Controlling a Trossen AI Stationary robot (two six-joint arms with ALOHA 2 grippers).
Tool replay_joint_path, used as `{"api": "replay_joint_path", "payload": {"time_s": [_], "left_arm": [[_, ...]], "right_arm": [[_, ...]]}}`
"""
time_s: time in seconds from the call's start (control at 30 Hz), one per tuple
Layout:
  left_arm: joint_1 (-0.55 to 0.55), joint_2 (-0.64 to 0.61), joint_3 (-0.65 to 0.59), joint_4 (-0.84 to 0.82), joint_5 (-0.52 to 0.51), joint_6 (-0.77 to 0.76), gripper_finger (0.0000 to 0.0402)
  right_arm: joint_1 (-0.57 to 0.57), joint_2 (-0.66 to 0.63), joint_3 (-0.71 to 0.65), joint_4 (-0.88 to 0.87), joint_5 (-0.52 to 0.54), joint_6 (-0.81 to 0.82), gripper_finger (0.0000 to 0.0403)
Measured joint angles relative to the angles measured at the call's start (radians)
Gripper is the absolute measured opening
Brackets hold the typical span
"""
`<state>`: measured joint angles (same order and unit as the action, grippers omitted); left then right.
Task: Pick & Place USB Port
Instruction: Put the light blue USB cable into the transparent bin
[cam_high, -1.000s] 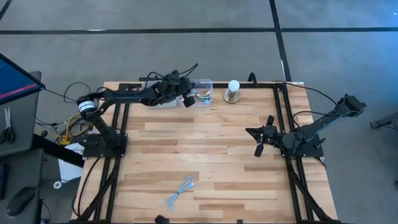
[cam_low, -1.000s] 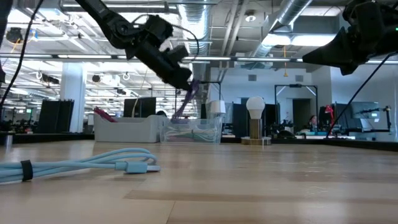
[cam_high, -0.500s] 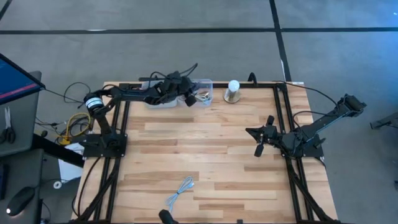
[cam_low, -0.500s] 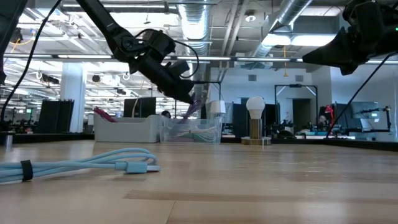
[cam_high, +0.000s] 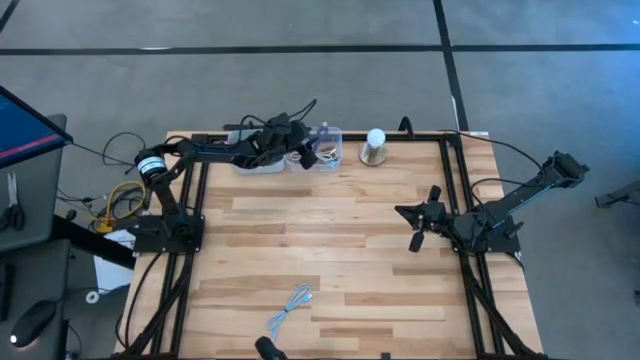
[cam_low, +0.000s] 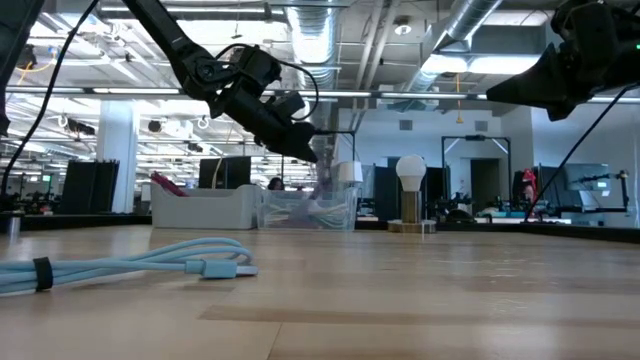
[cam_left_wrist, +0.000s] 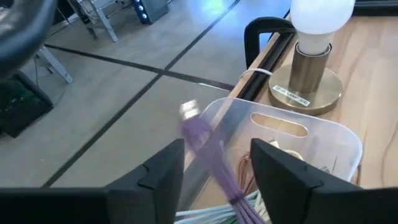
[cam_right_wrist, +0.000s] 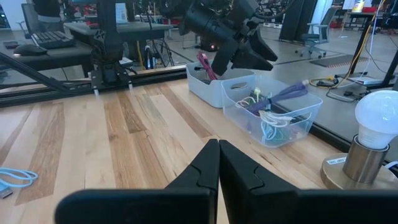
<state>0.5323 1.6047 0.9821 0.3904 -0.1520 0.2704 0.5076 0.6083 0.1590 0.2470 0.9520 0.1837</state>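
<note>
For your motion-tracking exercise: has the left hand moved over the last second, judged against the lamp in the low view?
Yes. The left hand has shifted slightly lower, now above the clear bin.

A: Any writing you can read?

B: Only a hint of it. The lamp base (cam_left_wrist: 309, 84), near the bench's back edge, carries a small white label (cam_left_wrist: 290, 97) with dark print, too small to make out.

A: Does the other wrist view help?

B: No. The label (cam_right_wrist: 336, 160) shows there as a pale strip on the base (cam_right_wrist: 360, 166), unreadable.

A: The bin or the cables?

B: No print I can read on either.
</note>
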Motion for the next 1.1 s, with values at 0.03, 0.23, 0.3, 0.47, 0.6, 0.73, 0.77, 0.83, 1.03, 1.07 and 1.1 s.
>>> {"api": "replay_joint_path", "payload": {"time_s": [0.03,0.23,0.3,0.47,0.6,0.73,0.77,0.83,1.03,1.07,1.1], "left_arm": [[0.0,0.0,0.0,0.0,0.0,-0.012,0.0192],[-0.003,0.0,0.0,0.0,-0.001,-0.022,0.023],[-0.007,0.0,0.0,-0.001,0.004,-0.025,0.0233],[-0.044,-0.003,0.0,-0.009,0.048,-0.025,0.0222],[-0.099,-0.047,-0.001,-0.115,0.056,-0.02,0.0202],[-0.169,-0.142,-0.001,-0.334,0.053,-0.031,0.0187],[-0.189,-0.17,-0.001,-0.384,0.052,-0.054,0.0185],[-0.237,-0.231,-0.001,-0.468,0.052,-0.121,0.0181],[-0.418,-0.389,-0.001,-0.567,0.082,-0.376,0.0179],[-0.454,-0.407,0.0,-0.567,0.082,-0.417,0.0179],[-0.489,-0.421,0.0,-0.571,0.082,-0.448,0.018]], "right_arm": [[0.0,0.0,0.0,0.0,0.0,0.0,0.0002],[0.0,0.0,0.0,0.0,0.0,0.0,0.0002],[0.0,0.0,0.0,0.0,0.0,0.0,0.0002],[0.0,0.0,0.0,0.0,0.0,-0.002,0.0002],[0.001,0.0,0.0,0.0,0.0,-0.001,0.0002],[0.001,0.0,0.0,-0.002,-0.001,-0.003,0.0002],[0.0,0.0,0.0,-0.002,0.0,-0.004,0.0002],[0.0,0.0,0.0,-0.002,-0.001,-0.006,0.0002],[0.0,0.0,0.0,0.0,-0.001,-0.006,0.0002],[0.0,0.0,0.0,0.0,0.0,-0.006,0.0002],[0.0,0.0,0.0,0.0,-0.001,-0.006,0.0002]]}}
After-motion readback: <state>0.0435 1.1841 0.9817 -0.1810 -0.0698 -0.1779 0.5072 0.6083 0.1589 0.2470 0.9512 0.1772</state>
